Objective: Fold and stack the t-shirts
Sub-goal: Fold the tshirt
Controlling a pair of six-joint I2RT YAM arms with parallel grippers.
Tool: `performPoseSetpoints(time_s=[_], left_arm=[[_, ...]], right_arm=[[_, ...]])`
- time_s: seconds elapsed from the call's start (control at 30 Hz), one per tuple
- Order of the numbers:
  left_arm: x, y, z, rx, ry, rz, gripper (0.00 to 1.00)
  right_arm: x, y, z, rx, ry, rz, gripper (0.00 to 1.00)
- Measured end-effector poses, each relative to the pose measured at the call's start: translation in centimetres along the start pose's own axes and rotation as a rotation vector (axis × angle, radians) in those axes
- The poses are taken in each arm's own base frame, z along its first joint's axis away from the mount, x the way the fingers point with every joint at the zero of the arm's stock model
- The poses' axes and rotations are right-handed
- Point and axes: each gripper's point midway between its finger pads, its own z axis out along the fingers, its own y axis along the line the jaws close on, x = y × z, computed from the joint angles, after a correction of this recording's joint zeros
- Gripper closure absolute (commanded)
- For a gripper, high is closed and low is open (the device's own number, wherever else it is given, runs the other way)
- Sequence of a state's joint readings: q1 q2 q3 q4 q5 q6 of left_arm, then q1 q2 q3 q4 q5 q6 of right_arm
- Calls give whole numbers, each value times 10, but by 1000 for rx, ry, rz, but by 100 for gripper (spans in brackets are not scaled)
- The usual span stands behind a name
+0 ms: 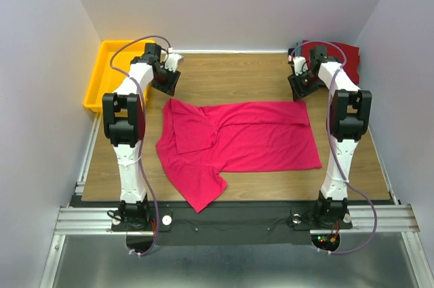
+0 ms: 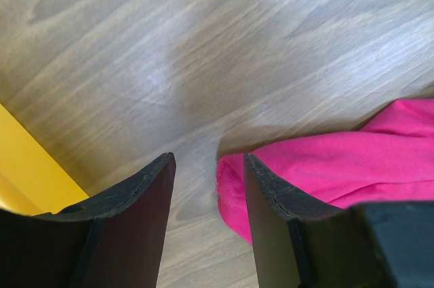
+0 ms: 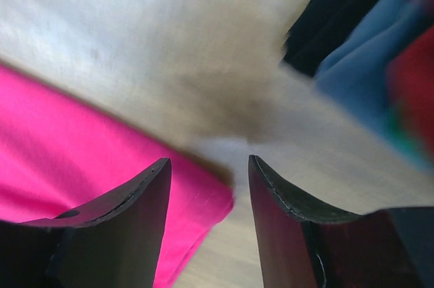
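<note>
Pink t-shirt (image 1: 244, 139) lies spread on the wooden table (image 1: 230, 74), its left part folded over, and the left gripper (image 2: 208, 159) and the right gripper (image 3: 209, 162), both with fingers apart and empty, are at its far corners, the right one near the folded t-shirts (image 1: 342, 54).

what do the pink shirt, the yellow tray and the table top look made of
Pink shirt: soft matte cloth; it lies in folds and wrinkles. Yellow tray: probably hard plastic, smooth, uniform colour, moulded rim. Table top: wood or wood-look laminate, low sheen; grain streaks show, which one is unclear.
</note>
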State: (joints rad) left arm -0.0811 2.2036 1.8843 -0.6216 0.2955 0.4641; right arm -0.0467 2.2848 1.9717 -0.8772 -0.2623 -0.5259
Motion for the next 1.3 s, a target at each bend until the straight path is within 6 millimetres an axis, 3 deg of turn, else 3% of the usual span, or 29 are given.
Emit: performPoseSetpoints(time_s=[0.2, 0.33, 0.47, 0.53, 0.63, 0.73, 0.83, 0.93, 1.1, 1.3], left_arm=[[22, -3, 10, 15, 44, -20, 43], [43, -11, 17, 44, 92, -36, 44], [44, -13, 18, 61, 88, -41, 53], [44, -14, 18, 72, 83, -44, 63], [44, -15, 17, 88, 75, -54, 84], [44, -12, 16, 98, 67, -67, 100], [45, -7, 14, 96, 61, -73, 100], [39, -2, 11, 86, 46, -71, 100], [10, 14, 0, 28, -20, -42, 100], [-27, 36, -1, -48, -107, -8, 100]], right_arm=[[27, 13, -1, -24, 59, 23, 44], [28, 11, -10, -14, 54, 40, 45], [28, 7, -14, -6, 48, 50, 53], [28, 7, -14, -6, 49, 54, 55], [28, 8, -13, -8, 47, 52, 71], [33, 8, -11, -12, 59, 42, 99], [43, 10, -7, -17, 86, 39, 99], [44, 6, -7, -1, 88, 43, 100], [37, -11, -9, 64, 61, 64, 99], [0, -39, -17, 166, -45, 83, 99]])
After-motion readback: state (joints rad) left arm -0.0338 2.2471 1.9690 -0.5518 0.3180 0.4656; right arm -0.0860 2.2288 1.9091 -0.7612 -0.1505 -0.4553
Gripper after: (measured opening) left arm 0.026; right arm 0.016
